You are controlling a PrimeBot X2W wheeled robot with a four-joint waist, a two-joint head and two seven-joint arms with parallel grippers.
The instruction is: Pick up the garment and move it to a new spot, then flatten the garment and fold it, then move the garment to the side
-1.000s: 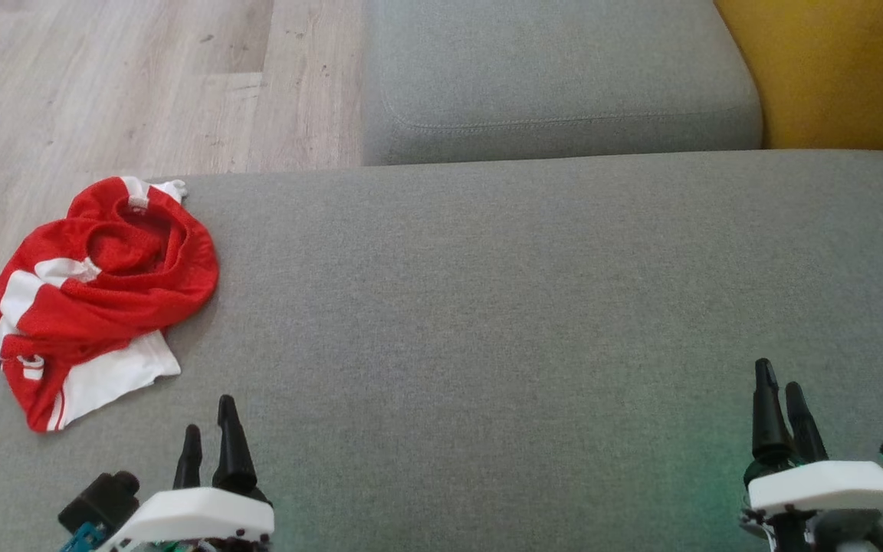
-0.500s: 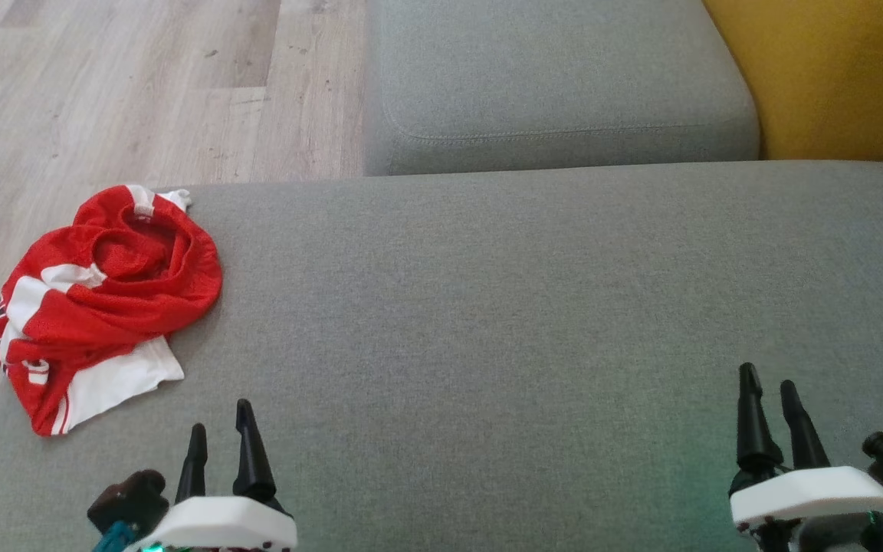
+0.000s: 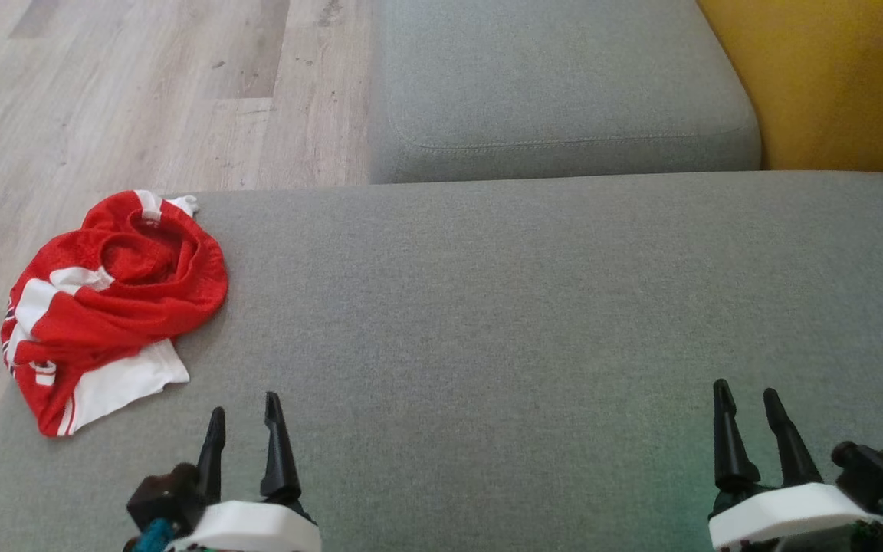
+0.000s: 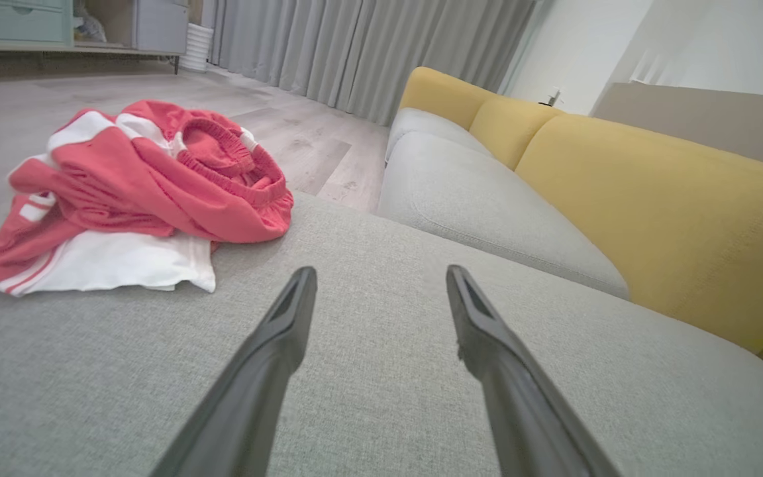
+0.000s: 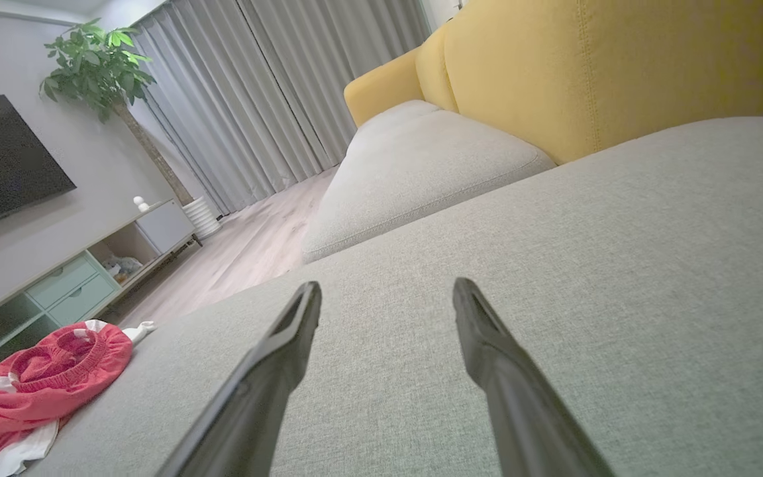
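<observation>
Forward-left of the left gripper [image 3: 244, 404], the crumpled garment [image 3: 112, 307] lies unhandled; this and the right gripper [image 3: 746, 387] stand open, poised for pickup.

Garment [image 3: 116, 299]: bright red mesh, white panels, thin red-and-white stripes along 1 edge. Sofa seat [image 3: 526, 307]: flecked pale grey weave. Backrest [image 3: 832, 77]: plain mustard yellow. Floor [image 3: 104, 92]: washed grey-beige wood grain. Left gripper [image 3: 244, 404] and right gripper [image 3: 746, 387]: black, with white housings. Curtains [image 5: 255, 86]: grey, pleated. Drawers [image 5: 63, 288]: pale teal. Plant [image 5: 97, 66]: green leaves. Television [image 5: 4, 159]: flat black.
</observation>
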